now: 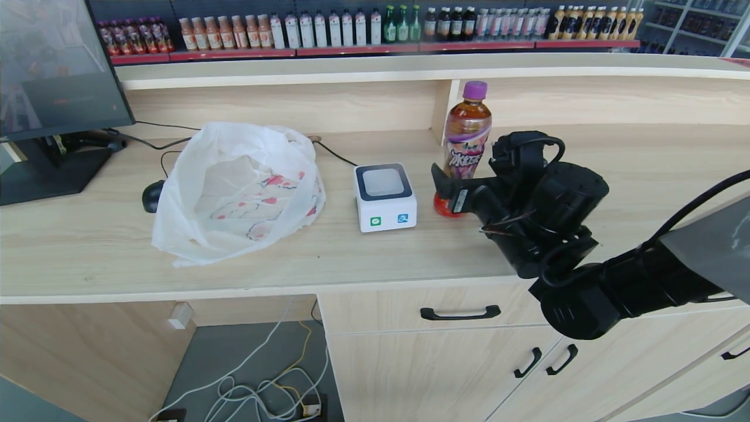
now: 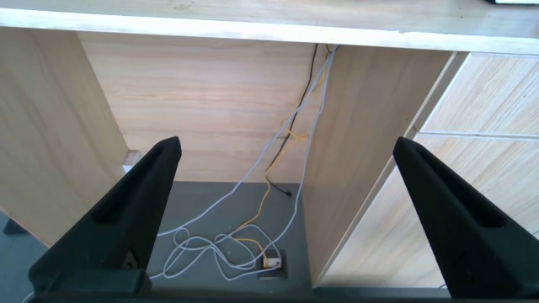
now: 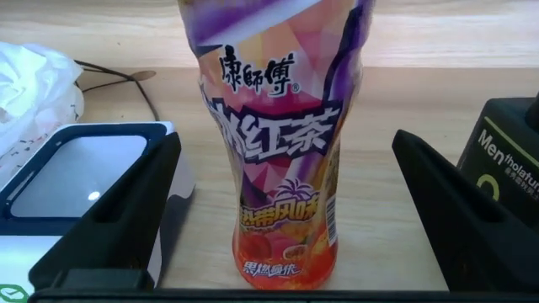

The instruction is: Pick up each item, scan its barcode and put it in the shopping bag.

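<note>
A tea bottle (image 1: pixel 467 138) with a purple cap and pink label stands upright on the wooden counter (image 1: pixel 363 252), to the right of the white barcode scanner (image 1: pixel 385 197). My right gripper (image 1: pixel 452 198) is open at the bottle's label. In the right wrist view the bottle (image 3: pixel 282 143) stands between the two fingers (image 3: pixel 118 219) with a gap on each side. The white plastic shopping bag (image 1: pixel 234 187) lies open on the counter, left of the scanner. My left gripper (image 2: pixel 286 151) hangs open and empty below the counter, facing the cable recess.
A black container (image 3: pixel 505 151) stands right of the bottle, beside one finger. A monitor (image 1: pixel 55 64) and a mouse (image 1: pixel 152 196) sit at the counter's left. A raised shelf wall (image 1: pixel 445 108) runs behind the bottle. Drawers (image 1: pixel 460 313) and cables (image 2: pixel 253 244) lie below.
</note>
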Tool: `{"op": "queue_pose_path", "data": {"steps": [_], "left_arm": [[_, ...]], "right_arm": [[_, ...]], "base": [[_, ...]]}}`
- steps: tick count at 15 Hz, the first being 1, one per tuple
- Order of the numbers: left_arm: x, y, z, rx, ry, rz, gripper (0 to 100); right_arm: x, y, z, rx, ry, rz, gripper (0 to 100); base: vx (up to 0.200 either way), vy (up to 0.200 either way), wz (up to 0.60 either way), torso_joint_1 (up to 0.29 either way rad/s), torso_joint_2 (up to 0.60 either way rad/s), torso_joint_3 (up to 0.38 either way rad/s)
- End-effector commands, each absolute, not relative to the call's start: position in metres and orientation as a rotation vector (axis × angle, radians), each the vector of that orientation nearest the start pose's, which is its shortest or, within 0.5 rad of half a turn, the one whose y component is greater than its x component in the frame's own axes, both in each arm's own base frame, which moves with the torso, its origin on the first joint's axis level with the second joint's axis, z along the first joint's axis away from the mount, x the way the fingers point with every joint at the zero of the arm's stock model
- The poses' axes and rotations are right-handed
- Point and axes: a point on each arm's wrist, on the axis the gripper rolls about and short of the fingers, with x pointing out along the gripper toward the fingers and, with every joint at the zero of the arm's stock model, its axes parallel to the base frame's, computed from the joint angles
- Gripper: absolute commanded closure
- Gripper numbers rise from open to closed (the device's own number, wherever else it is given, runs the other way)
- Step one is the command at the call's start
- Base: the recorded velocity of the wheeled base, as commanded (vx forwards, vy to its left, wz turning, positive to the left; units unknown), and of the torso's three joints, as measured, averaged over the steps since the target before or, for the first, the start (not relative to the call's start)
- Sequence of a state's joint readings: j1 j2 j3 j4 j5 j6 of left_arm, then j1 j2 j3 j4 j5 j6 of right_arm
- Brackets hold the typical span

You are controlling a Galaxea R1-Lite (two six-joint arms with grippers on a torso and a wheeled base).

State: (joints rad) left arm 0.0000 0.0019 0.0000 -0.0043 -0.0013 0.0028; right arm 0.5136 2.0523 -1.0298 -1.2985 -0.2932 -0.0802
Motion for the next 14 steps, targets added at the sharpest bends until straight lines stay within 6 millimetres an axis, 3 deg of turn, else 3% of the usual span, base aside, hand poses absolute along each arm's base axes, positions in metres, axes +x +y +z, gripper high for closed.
{"op": "queue_pose_path", "data": {"steps": [1,10,14], "left_arm": [[-0.023,0.000,0.076,0.003,-0.003,-0.002,0],[-0.023,0.000,0.076,0.003,-0.003,-0.002,0],[-0.023,0.000,0.076,0.003,-0.003,-0.002,0]], "right_arm": [[0.346,0.187,0.183,0.021,-0.251,0.216,0],[0.362,0.187,0.206,0.025,-0.277,0.224,0],[0.369,0.184,0.197,0.014,-0.258,0.225,0]], "base": [[0.000,0.000,0.00,0.000,0.00,0.000],[0.000,0.000,0.00,0.000,0.00,0.000],[0.000,0.000,0.00,0.000,0.00,0.000]]}}
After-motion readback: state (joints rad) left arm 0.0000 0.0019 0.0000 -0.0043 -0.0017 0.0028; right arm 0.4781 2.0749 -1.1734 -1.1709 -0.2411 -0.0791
